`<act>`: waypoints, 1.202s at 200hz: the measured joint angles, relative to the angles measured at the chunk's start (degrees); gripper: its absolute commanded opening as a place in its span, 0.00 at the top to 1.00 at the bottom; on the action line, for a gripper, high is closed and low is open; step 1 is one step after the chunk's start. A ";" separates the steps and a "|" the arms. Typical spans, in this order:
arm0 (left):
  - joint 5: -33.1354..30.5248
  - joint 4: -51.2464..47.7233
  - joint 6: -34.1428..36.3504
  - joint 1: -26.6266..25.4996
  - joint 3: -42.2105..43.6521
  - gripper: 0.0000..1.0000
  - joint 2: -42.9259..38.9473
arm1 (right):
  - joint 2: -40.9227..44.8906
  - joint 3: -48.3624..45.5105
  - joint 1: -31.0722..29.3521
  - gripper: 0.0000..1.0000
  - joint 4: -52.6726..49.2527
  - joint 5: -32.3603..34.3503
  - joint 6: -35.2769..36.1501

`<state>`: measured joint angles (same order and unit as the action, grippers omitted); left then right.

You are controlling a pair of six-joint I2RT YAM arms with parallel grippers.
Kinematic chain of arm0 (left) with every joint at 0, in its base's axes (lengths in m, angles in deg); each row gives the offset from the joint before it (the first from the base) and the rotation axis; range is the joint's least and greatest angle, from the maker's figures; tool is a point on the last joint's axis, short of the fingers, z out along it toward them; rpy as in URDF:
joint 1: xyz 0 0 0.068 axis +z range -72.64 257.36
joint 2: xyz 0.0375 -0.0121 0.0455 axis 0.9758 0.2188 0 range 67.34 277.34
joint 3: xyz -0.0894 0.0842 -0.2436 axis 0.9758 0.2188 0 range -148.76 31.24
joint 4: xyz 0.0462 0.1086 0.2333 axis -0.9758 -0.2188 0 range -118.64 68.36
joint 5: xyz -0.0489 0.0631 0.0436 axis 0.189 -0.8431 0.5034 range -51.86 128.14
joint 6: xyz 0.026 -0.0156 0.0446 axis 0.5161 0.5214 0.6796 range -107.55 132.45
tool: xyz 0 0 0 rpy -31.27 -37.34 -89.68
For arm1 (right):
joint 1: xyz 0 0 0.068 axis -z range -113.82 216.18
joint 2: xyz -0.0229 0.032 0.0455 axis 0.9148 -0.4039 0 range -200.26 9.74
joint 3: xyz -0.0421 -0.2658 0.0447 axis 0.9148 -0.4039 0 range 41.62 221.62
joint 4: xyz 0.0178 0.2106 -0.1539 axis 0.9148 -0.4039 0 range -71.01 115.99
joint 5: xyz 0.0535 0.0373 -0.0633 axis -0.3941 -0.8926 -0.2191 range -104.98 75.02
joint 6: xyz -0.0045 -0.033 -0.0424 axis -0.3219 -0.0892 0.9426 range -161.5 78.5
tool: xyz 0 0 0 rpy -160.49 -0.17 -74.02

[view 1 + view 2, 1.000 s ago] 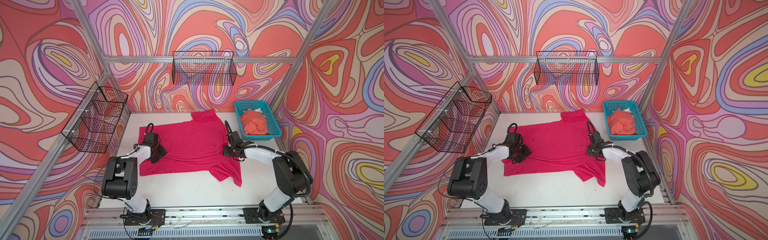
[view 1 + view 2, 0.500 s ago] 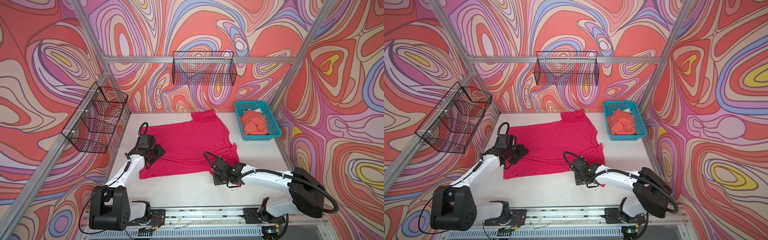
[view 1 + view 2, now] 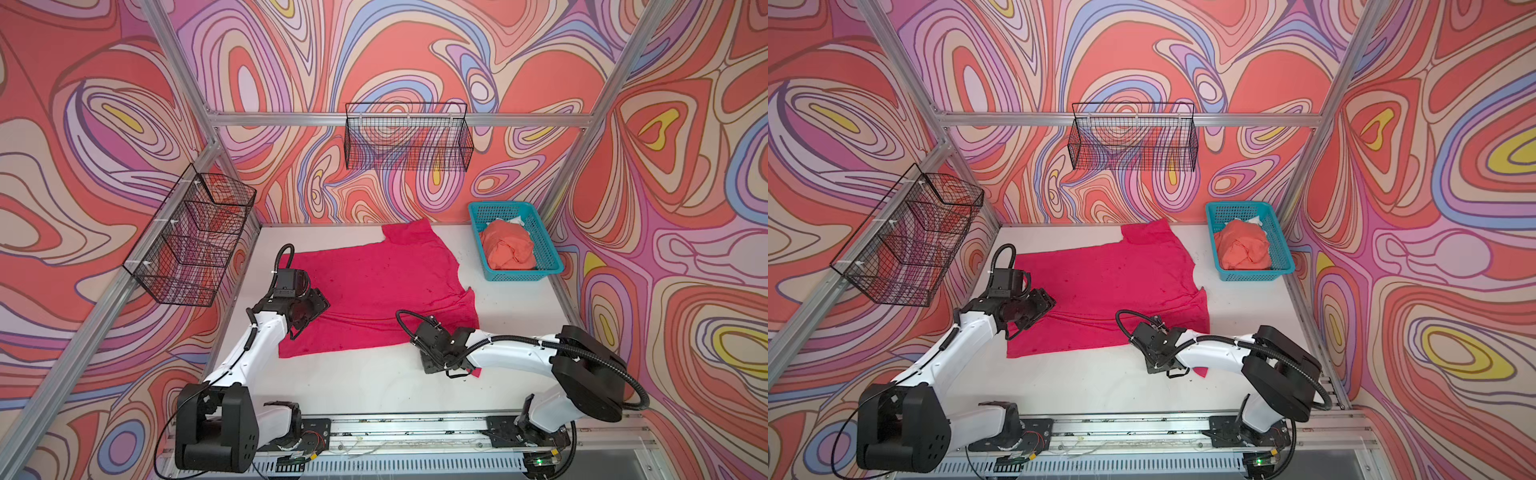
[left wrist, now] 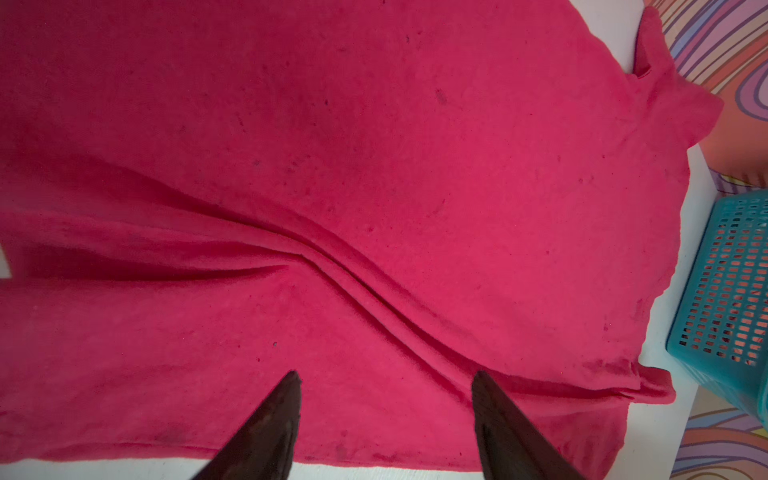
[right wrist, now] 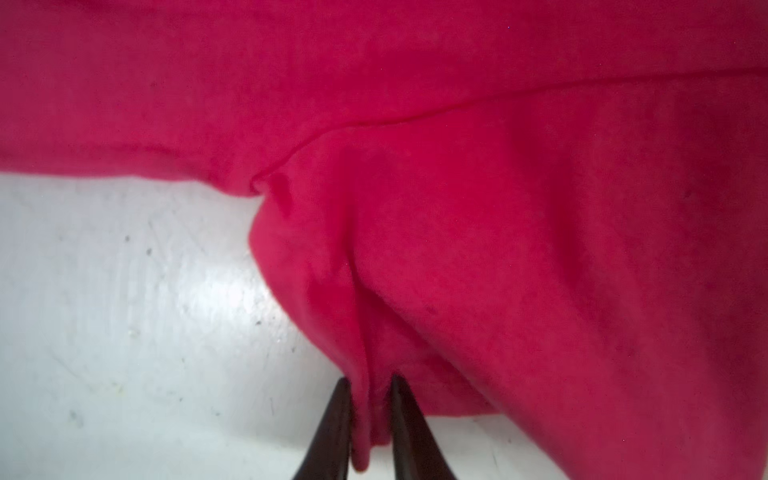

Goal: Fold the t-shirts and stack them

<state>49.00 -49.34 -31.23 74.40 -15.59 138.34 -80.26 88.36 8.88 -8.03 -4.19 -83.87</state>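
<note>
1. While the magenta tee lies spread on the table, no fold looks made.
2. The right gripper pinches its near-right sleeve, probably; the left gripper gapes empty over the left hem.
3. The coral tee sits crumpled in the far-right basket.

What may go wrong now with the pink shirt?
1. The right claw pinches only a thin fold at the edge of the pink shirt; it may slip out when pulled.
2. The left claw is open over the shirt, so a pull may drag it whole and deepen the creases.
</note>
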 measured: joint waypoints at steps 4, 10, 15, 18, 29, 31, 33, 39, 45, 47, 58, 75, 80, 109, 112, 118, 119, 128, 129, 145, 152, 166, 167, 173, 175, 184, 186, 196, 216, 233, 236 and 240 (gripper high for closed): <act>0.00 0.00 0.00 0.00 0.00 0.32 -0.02 | -0.15 0.22 -0.42 0.90 -0.31 -0.24 -0.15; -0.07 0.00 0.00 0.00 0.00 0.32 -0.04 | -0.35 0.52 -0.98 0.91 -0.59 -0.66 -0.22; -0.15 -0.02 0.02 0.00 0.00 0.32 -0.04 | -0.57 0.85 -1.42 0.92 -0.94 -1.11 -0.31; -0.17 -0.02 0.02 0.00 0.00 0.32 -0.04 | -0.70 1.09 -1.75 0.92 -1.20 -1.31 -0.50; -0.26 -0.28 0.02 0.00 -0.07 0.32 -0.04 | -1.36 2.08 -3.06 0.92 -2.12 -2.34 -0.81; -0.28 -0.31 0.02 0.00 -0.07 0.32 -0.04 | -1.40 2.14 -3.15 0.92 -2.21 -2.38 -0.83; -0.33 -0.39 0.04 0.00 -0.09 0.32 -0.04 | -1.55 2.34 -3.43 0.92 -2.43 -2.64 -0.85; -0.37 -0.50 0.04 0.00 -0.13 0.32 -0.07 | -1.88 2.89 -4.22 0.92 -3.04 -3.19 -1.03; -0.39 -0.63 0.15 0.00 -0.20 0.32 -0.07 | -2.12 3.30 -4.98 0.92 -3.56 -3.85 -1.18; -0.42 -0.70 0.17 0.00 -0.22 0.32 -0.09 | -2.21 3.50 -5.31 0.92 -3.82 -4.20 -1.25; -0.48 -0.98 0.22 0.00 -0.33 0.32 -0.11 | -2.51 4.15 -6.71 0.90 -4.96 -5.55 -1.44; -0.79 -1.29 0.50 0.00 -0.44 0.32 -0.15 | -2.56 4.87 -7.98 0.77 -6.64 -7.41 -1.75; -0.83 -1.38 0.61 0.00 -0.44 0.32 -0.17 | -2.54 5.09 -8.15 0.72 -7.17 -7.87 -1.73; -0.85 -1.75 0.66 0.00 -0.48 0.32 -0.22 | -0.52 6.21 -8.22 0.54 -10.12 -8.28 -2.19; -0.85 -1.86 0.66 0.00 -0.55 0.32 -0.22 | 0.09 6.21 -8.11 0.54 -10.49 -8.24 -2.16; -0.85 -1.99 0.68 0.00 -0.63 0.32 -0.22 | 1.46 6.19 -8.00 0.53 -11.28 -8.02 -2.54; -0.85 -2.01 0.68 0.00 -0.66 0.32 -0.22 | 1.68 6.19 -8.00 0.53 -11.41 -8.00 -2.54; -0.83 -2.14 0.68 0.00 -0.85 0.32 -0.22 | 4.26 6.05 -7.58 0.53 -12.70 -7.50 -3.30; -0.83 -2.14 0.68 0.00 -0.85 0.32 -0.22 | 4.76 5.99 -7.45 0.53 -12.81 -7.37 -3.45; -0.79 -2.14 0.85 0.00 -0.92 0.32 -0.26 | 9.40 4.68 -6.38 0.54 -13.99 -6.71 -4.96; -0.72 -2.16 0.90 0.00 -0.92 0.32 -0.26 | 11.30 3.72 -5.90 0.54 -14.27 -6.64 -5.62; -0.50 -2.16 1.03 0.00 -0.92 0.32 -0.33 | 13.00 2.10 -5.64 0.54 -14.34 -6.82 -6.54; -0.46 -2.16 1.05 0.00 -0.92 0.32 -0.33 | 13.00 2.03 -5.66 0.54 -14.32 -6.84 -6.60; -0.35 -2.16 1.05 0.00 -0.92 0.32 -0.37 | 12.85 1.64 -5.77 0.54 -14.19 -7.17 -6.84; -0.33 -2.16 1.05 0.00 -0.92 0.32 -0.39 | 12.70 1.57 -5.81 0.54 -14.12 -7.23 -6.84; -0.31 -2.16 1.05 0.00 -0.92 0.32 -0.48 | 11.72 1.25 -6.14 0.54 -13.60 -7.39 -6.95; -0.31 -2.16 1.05 0.00 -0.92 0.32 -0.50 | 11.52 1.18 -6.19 0.54 -13.46 -7.39 -6.97; -0.33 -2.16 1.05 0.00 -0.90 0.32 -0.66 | 10.29 0.85 -6.45 0.54 -12.52 -7.43 -6.93; -0.35 -2.16 1.05 0.00 -0.63 0.32 -1.27 | 8.44 0.63 -6.58 0.53 -10.73 -7.17 -6.58; -0.35 -2.25 1.05 0.00 -0.42 0.32 -1.79 | 6.19 0.66 -6.58 0.54 -9.22 -6.45 -5.77; -0.35 -2.25 1.07 0.00 -0.37 0.32 -1.84 | 5.66 0.66 -6.58 0.54 -9.03 -6.23 -5.55; -0.35 -2.32 1.05 0.00 -0.31 0.32 -1.90 | 5.14 0.66 -6.58 0.54 -8.85 -5.99 -5.33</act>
<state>48.65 -51.66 -30.18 74.40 -15.89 136.44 -75.12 89.02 2.30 -16.88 -10.18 -89.20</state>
